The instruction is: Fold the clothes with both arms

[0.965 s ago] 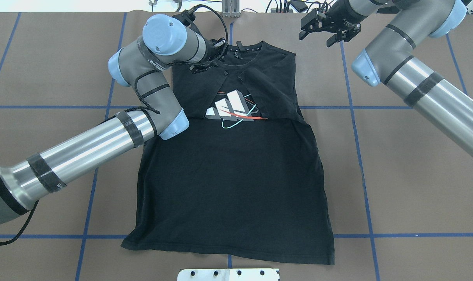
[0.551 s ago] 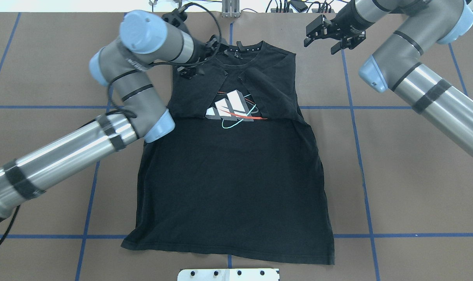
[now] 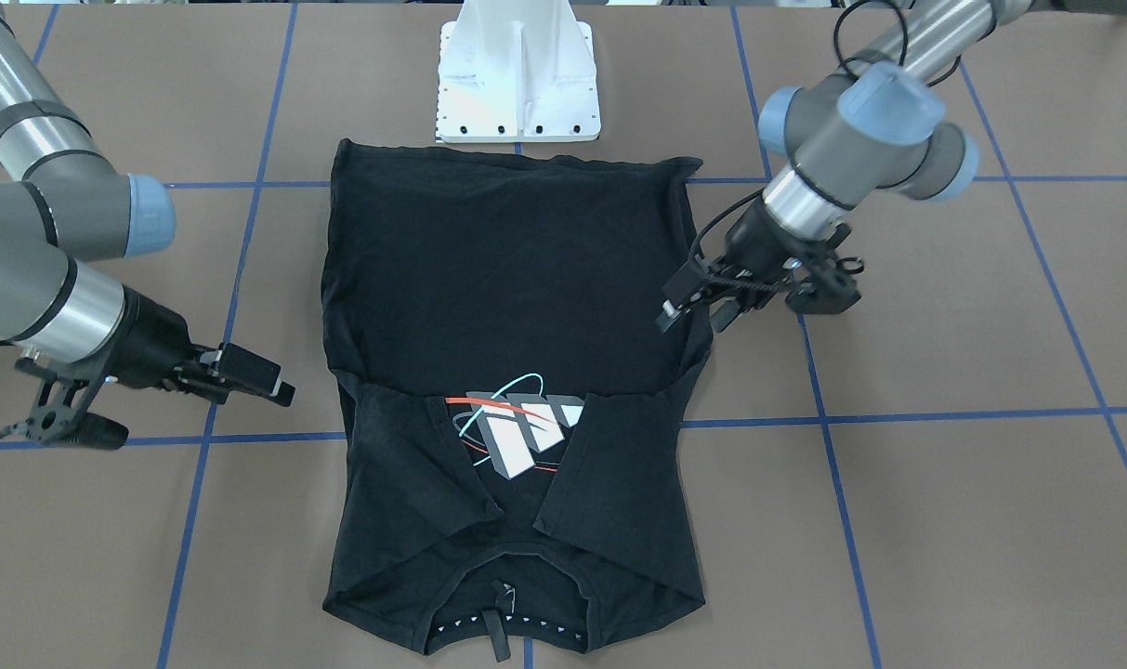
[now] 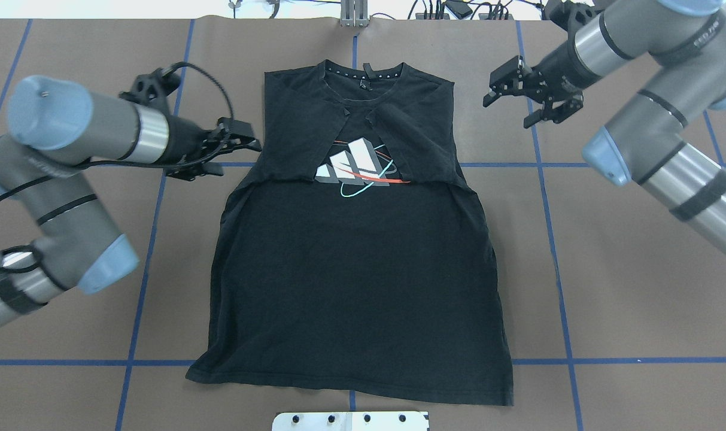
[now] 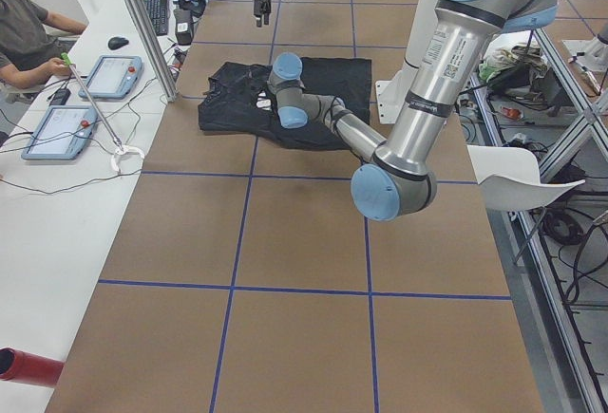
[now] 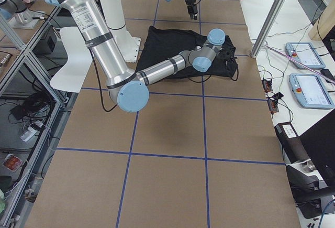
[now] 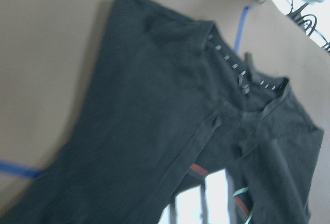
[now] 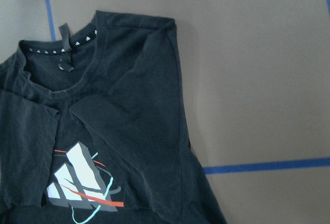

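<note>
Brown paper ruled with blue tape covered the surface (image 4: 638,299), and the T-shirt (image 4: 351,269) lay flat in the middle of it. Its collar (image 4: 363,72) pointed at the far edge and its hem lay near the white base plate (image 3: 517,84) at the robot's edge. Both sleeves were turned in over the chest and stopped short of each other over the print (image 4: 354,167), hiding part of it. I judged that this was meant to narrow the top into a straight-sided strip with the body.

The left hand (image 4: 238,158) hung just off the shirt's left side at the level of the sleeve fold, fingers apart and holding nothing. The right hand (image 4: 509,111) sat further out toward the far right corner, well apart from the cloth, also spread and empty. I read those positions as both arms standing clear on either side so the cloth lay undisturbed.

To my eye the sleeve step looked finished and the lengthwise fold was not yet begun. It would need each hand to pinch one corner at the same end.
</note>
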Robot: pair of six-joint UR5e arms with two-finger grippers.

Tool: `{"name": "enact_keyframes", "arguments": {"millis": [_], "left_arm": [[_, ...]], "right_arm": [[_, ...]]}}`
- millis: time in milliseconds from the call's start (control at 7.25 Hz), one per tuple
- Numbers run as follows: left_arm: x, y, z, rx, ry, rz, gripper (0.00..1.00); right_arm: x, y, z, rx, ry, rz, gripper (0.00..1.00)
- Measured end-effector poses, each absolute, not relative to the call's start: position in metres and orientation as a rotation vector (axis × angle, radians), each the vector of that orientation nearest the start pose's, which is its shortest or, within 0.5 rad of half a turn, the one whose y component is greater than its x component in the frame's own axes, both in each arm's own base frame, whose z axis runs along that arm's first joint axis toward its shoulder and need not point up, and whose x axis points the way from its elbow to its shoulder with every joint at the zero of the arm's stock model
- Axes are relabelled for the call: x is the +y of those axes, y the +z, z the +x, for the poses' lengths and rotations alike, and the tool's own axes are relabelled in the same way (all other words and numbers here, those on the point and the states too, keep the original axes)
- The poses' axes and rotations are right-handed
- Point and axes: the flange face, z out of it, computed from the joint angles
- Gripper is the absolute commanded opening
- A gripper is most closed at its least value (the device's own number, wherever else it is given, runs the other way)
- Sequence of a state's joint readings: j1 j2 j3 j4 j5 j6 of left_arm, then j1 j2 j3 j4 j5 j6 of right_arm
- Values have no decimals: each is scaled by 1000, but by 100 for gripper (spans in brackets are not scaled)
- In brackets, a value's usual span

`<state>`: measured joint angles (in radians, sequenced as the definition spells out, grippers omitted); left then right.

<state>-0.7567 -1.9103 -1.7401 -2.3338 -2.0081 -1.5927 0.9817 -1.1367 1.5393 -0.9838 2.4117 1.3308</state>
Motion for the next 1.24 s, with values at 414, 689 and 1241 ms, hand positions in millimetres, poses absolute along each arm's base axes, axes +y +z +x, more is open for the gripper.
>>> {"name": "enact_keyframes", "arguments": {"millis": [414, 689, 1241], "left_arm": [[-436, 323, 336, 1300, -378, 87, 100], [-431, 325, 332, 1299, -378, 85, 100], [-417, 316, 320, 1319, -370, 90, 100]], "right_arm": [[-425, 359, -372, -1161, 167, -162, 100], [-324, 352, -411, -1137, 138, -196, 100], [-219, 399, -426, -1007, 115, -237, 100]]}}
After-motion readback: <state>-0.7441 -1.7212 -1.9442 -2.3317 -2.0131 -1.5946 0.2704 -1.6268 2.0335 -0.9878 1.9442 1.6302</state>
